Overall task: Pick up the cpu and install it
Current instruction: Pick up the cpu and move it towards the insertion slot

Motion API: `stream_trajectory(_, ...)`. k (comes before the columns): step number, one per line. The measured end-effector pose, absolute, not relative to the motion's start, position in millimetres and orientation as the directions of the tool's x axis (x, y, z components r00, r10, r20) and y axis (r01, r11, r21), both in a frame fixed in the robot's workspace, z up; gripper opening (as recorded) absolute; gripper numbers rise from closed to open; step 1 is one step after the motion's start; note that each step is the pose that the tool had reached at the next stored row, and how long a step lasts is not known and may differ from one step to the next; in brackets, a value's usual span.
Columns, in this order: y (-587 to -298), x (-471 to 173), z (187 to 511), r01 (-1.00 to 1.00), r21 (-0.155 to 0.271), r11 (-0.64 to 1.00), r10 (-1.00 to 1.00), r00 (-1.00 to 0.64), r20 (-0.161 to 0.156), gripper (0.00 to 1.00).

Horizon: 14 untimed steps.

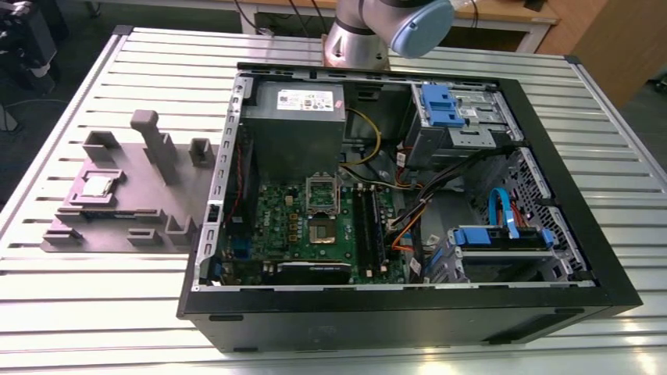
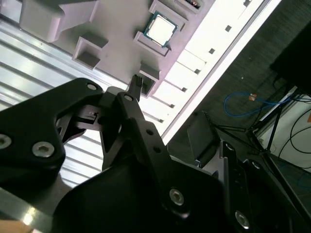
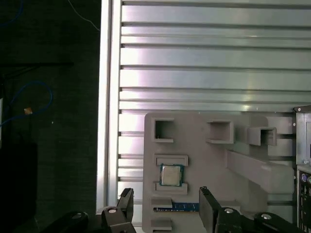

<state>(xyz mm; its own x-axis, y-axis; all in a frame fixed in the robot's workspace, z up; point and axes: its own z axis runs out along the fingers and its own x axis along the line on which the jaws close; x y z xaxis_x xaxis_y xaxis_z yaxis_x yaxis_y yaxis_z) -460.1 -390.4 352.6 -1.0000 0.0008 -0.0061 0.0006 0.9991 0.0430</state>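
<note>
One cpu [image 3: 171, 175] is sitting between raised blocks [image 3: 171, 159] on the grey fixture plate [image 3: 214, 160] on the table [image 3: 194, 73], beside the opened computer case [image 1: 396, 312]. The hand [image 3: 165, 195] is hovering above it, released, empty.

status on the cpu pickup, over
Open hand, empty, off the cpu. It sits in its fixture plate pocket, untouched. Nothing between them.

Strong glare bleaches the slatted table [image 3: 194, 77] and the floor [image 3: 48, 121] lies dark
</note>
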Motion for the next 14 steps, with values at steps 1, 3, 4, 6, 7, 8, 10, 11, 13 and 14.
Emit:
stream_trajectory(1,-390.4,-460.2,352.6,0.001,0.043,0.999,0.001,-1.000,-0.006,0.65)
stream_trajectory(3,-390.4,-460.2,352.5,0.001,0.043,0.999,0.001,-1.000,-0.006,0.65)
stream_trajectory(4,-390.4,-460.1,352.3,0.001,0.043,0.999,0.001,-1.000,-0.006,0.65)
stream_trajectory(6,-390.4,-460.1,351.9,0.001,0.043,0.999,0.001,-1.000,-0.006,0.65)
stream_trajectory(7,-390.4,-460.2,351.8,0.001,0.043,0.999,0.001,-1.000,-0.006,0.65)
stream_trajectory(8,-390.4,-460.1,351.6,0.001,0.043,0.999,0.001,-1.000,-0.006,0.65)
stream_trajectory(10,-390.4,-460.1,350.7,0.001,0.043,0.999,0.001,-1.000,-0.006,0.65)
stream_trajectory(11,-390.4,-460.2,349.8,0.001,0.043,0.999,0.001,-1.000,-0.006,0.65)
stream_trajectory(13,-390.4,-460.1,349.5,0.001,0.043,0.999,0.001,-1.000,-0.006,0.65)
stream_trajectory(14,-390.4,-459.9,349.3,0.001,0.043,0.999,0.001,-1.000,-0.006,0.65)
